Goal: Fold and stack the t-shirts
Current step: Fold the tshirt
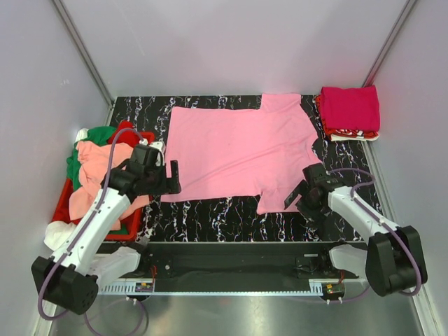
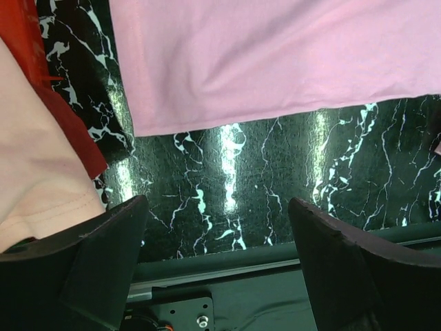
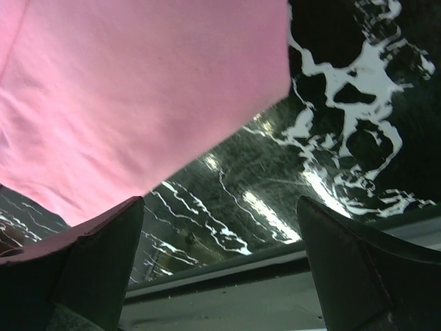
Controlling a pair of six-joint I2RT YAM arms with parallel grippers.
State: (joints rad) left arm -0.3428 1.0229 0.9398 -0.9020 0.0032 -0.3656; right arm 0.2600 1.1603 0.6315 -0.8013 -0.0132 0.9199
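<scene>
A light pink t-shirt (image 1: 238, 150) lies spread flat on the black marbled table (image 1: 210, 217), sleeves toward the right. My left gripper (image 1: 171, 180) hovers open at the shirt's near left corner. In the left wrist view that gripper (image 2: 217, 203) has nothing between its fingers, and the pink hem (image 2: 275, 55) lies just beyond them. My right gripper (image 1: 295, 198) stands open beside the near sleeve. In the right wrist view it (image 3: 220, 201) is empty, with the pink cloth (image 3: 124, 96) ahead and to its left. A folded magenta t-shirt (image 1: 350, 108) tops a small stack at the back right.
A red crate (image 1: 61, 203) at the left edge holds a heap of salmon (image 1: 94, 171), green (image 1: 98, 134) and white (image 1: 57, 234) shirts. Its salmon cloth (image 2: 34, 158) shows close to my left finger. Grey walls enclose the table.
</scene>
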